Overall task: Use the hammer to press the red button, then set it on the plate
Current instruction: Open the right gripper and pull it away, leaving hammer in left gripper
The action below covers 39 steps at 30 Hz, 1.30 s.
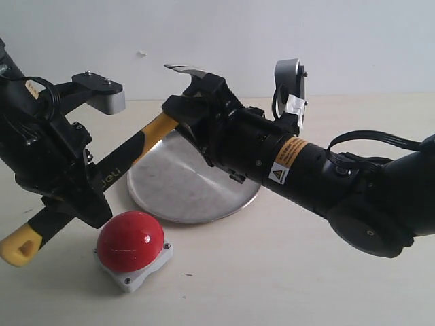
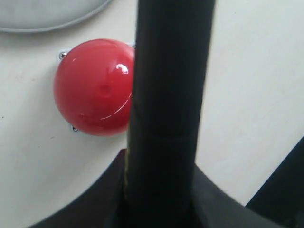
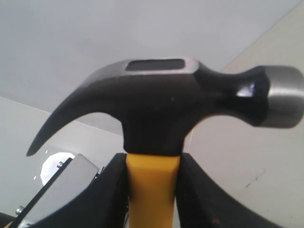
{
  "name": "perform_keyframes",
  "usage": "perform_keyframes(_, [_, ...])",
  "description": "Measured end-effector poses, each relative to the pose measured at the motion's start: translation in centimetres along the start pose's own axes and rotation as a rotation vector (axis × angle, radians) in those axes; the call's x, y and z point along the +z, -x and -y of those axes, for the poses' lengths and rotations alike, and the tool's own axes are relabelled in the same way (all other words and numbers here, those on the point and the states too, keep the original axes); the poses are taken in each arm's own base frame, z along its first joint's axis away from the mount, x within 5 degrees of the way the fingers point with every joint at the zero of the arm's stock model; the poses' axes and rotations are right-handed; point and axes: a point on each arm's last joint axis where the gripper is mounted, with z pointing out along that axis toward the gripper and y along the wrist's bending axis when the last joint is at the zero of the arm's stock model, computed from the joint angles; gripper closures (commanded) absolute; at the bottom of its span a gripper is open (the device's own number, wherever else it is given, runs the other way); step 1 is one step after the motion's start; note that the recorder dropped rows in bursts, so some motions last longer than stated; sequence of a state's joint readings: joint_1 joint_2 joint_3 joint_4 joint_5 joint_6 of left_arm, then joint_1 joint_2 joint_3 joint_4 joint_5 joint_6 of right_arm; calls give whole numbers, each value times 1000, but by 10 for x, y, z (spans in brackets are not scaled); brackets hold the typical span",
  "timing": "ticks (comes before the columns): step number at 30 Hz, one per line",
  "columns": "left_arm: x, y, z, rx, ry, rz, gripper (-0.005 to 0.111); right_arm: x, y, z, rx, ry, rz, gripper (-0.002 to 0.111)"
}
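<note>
This looks like a robotics lab bench rather than a home or shop. Black robot arms (image 1: 326, 183) with exposed cables, one bearing a yellow warning sticker (image 1: 289, 161), reach over a plain cream tabletop (image 1: 285, 272) set against a bare white wall (image 1: 340, 41). The objects are simple test props: a hammer (image 1: 126, 159), a red button (image 1: 130, 241) on a screwed grey base, and a steel plate (image 1: 183, 187).
</note>
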State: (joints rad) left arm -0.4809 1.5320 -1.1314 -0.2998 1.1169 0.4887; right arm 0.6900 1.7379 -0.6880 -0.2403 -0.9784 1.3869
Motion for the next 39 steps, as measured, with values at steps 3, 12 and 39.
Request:
perform_keyframes(3, [0,0,-1,3,6,-3,107,0,0,1,17,-13,-2,73])
perform_keyframes(12, [-16,10,-4,8,68,28,107,0,1,2,40,-21,5,50])
perform_keyframes(39, [-68,-40,25,-114,226,535,107,-104,8,-72,-533,-25,60,108])
